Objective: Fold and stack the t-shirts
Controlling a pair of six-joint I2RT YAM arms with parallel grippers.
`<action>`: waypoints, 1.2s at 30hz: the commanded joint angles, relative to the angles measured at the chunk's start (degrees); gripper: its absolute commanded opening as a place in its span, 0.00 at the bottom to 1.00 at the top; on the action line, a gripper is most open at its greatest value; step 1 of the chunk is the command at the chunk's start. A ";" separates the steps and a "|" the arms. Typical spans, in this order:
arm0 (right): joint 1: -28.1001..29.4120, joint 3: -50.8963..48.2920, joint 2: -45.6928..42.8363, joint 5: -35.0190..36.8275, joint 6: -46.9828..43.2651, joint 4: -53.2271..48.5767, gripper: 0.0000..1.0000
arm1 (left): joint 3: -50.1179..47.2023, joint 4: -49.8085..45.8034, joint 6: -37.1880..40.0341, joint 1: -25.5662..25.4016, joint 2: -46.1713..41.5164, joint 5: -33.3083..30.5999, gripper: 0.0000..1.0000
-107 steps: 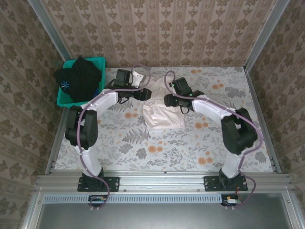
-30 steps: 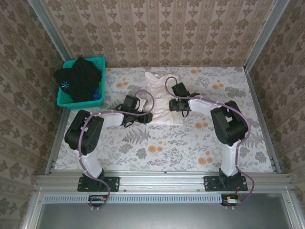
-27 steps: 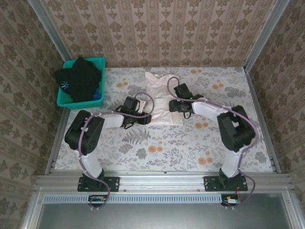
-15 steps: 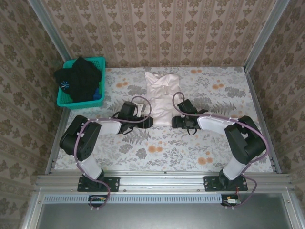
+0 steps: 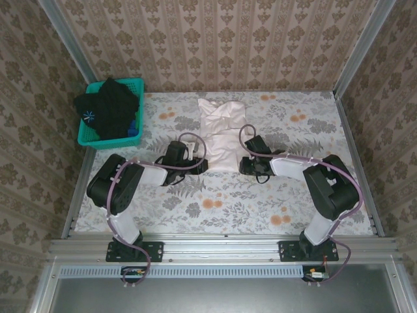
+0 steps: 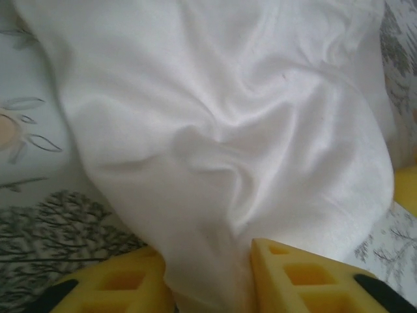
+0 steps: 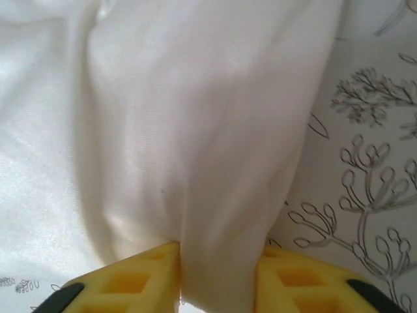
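Left tool (image 6: 208, 280), right tool (image 7: 218, 280) apparently pinch white t-shirt (image 5: 220, 127).

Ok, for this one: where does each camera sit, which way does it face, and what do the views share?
Top external: above and behind the arm bases, looking down on the table; both arms show, left gripper and right gripper at the near edge of the white t-shirt.
Left wrist: on the left arm, facing along its yellow fingers at white cloth between them.
Right wrist: on the right arm, likewise, cloth between its yellow fingers.
Shared: all three see the white t-shirt and floral table.
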 commanded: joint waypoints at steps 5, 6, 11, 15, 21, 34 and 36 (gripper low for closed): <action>0.76 -2.56 -6.59 -3.99 1.17 -0.50 0.05 | -4.37 -1.70 -3.05 -1.32 -5.95 6.13 0.00; 0.98 -2.86 -8.02 -3.93 1.23 -1.86 0.03 | -5.22 -2.82 -3.13 -1.34 -8.06 5.68 0.00; 3.67 -3.47 -17.53 -3.41 2.40 -12.39 0.00 | -8.81 -12.59 -3.71 -1.84 -21.32 4.31 0.00; 5.28 -0.74 -25.63 -3.34 3.43 -20.01 0.00 | -7.81 -23.58 -4.06 -2.62 -32.48 0.59 0.00; 4.52 13.31 -20.34 -2.58 -0.20 -23.98 0.00 | 3.90 -34.47 0.82 -0.61 -34.55 -5.99 0.00; -7.61 47.84 17.14 -13.31 -4.32 -24.71 0.00 | 36.69 -37.07 4.52 13.60 4.87 8.47 0.05; -9.35 51.16 21.52 -14.67 -3.46 -24.63 0.00 | 41.50 -38.54 4.50 14.84 9.99 10.93 0.13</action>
